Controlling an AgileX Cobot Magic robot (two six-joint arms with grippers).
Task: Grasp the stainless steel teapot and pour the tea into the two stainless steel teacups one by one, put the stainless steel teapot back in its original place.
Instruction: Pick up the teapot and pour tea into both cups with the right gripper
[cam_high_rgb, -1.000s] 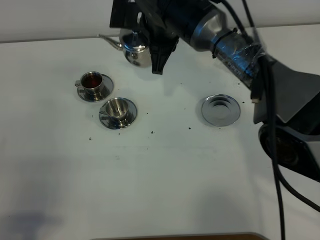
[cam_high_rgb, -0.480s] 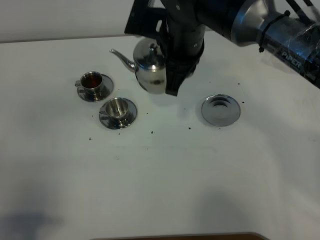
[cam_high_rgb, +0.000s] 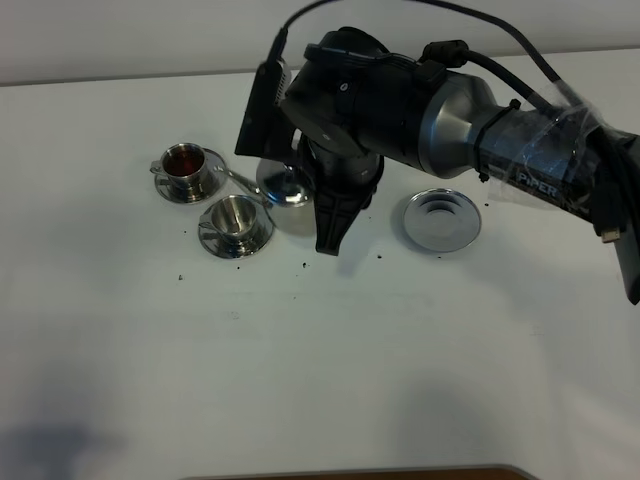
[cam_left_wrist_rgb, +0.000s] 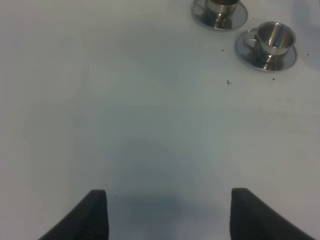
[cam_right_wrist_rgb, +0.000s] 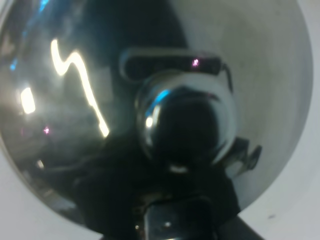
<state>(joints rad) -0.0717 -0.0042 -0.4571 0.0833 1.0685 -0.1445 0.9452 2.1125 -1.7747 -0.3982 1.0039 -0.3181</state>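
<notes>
The stainless steel teapot (cam_high_rgb: 287, 203) hangs just right of the nearer teacup, mostly hidden under my right arm. Its thin spout (cam_high_rgb: 241, 181) points left towards the cups. My right gripper (cam_high_rgb: 327, 218) is shut on the teapot's handle side. Seen from the right wrist, the lid and knob (cam_right_wrist_rgb: 185, 125) fill the view. The farther teacup (cam_high_rgb: 186, 166) holds dark reddish tea (cam_high_rgb: 184, 159). The nearer teacup (cam_high_rgb: 236, 218) looks shiny inside. Both stand on saucers, and they show again as the tea-filled cup (cam_left_wrist_rgb: 220, 7) and the shiny one (cam_left_wrist_rgb: 272, 40). The teapot's bare saucer (cam_high_rgb: 441, 220) lies to the right. My left gripper (cam_left_wrist_rgb: 167, 215) is open over bare table.
Small dark specks (cam_high_rgb: 304, 266) dot the white table (cam_high_rgb: 320, 370) in front of the cups and beside the bare saucer. The right arm's cables (cam_high_rgb: 560, 110) run off to the right edge.
My right arm has brought the teapot from the back of the table forward and down, to just beside the nearer cup. The cups and the bare saucer have stayed put.
</notes>
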